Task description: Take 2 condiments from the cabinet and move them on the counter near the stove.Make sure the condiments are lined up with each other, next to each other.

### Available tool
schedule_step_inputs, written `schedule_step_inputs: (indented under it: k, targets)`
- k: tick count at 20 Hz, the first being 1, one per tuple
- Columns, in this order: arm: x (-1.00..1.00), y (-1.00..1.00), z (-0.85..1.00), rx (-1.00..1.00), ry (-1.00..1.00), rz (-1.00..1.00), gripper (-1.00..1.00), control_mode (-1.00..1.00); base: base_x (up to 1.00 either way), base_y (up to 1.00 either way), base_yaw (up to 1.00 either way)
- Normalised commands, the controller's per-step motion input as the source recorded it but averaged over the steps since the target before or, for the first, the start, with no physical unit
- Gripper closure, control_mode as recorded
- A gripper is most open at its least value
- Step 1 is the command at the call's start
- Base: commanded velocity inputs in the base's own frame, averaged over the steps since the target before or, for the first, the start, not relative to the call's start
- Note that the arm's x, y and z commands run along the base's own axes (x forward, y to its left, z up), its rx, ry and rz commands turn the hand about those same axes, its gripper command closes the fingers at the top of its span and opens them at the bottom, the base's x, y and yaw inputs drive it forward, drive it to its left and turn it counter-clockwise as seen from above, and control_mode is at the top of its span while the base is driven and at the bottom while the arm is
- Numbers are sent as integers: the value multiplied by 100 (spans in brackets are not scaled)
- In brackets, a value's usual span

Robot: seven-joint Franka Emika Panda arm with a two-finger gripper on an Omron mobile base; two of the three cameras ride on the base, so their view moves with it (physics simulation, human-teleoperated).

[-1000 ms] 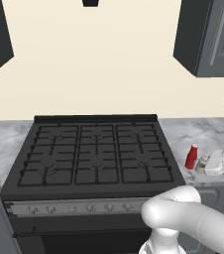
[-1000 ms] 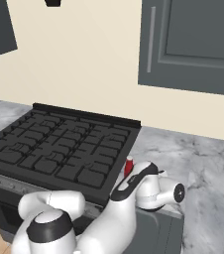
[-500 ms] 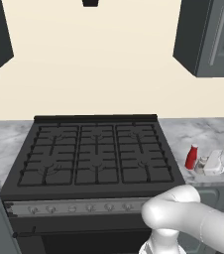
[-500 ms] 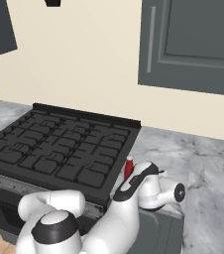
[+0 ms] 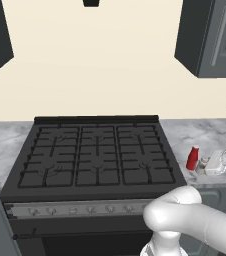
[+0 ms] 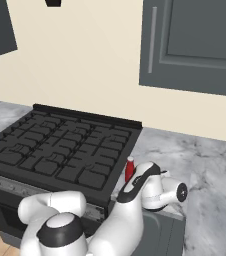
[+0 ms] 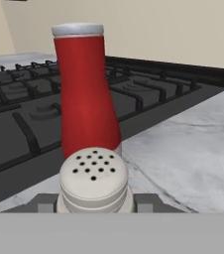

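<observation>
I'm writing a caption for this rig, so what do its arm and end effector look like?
The arm is glossy white with rounded, bulbous links and dark grey to black joint bands. The end effector has two small, dark grey, blocky fingertips. No cables or markings are visible.

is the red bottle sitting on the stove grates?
No. The red bottle stands upright on the marble counter, just right of the stove, off its grates.

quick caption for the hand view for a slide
Tool shut on a pale shaker jar beside the red squeeze bottle on the marble counter by the stove.
</observation>
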Motion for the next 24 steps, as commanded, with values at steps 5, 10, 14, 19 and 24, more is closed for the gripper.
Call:
schedule_step_inputs:
  k: [5, 10, 14, 19, 24]
  targets:
    - [2, 0, -5, 0, 0, 0, 100, -100, 0, 0, 0]
    - [0, 0, 0, 0, 0, 0, 100, -100, 0, 0, 0]
    - [0, 0, 0, 0, 0, 0, 100, -100, 0, 0, 0]
    - [0, 0, 0, 0, 0, 0, 100, -100, 0, 0, 0]
    - [0, 0, 0, 0, 0, 0, 100, -100, 0, 0, 0]
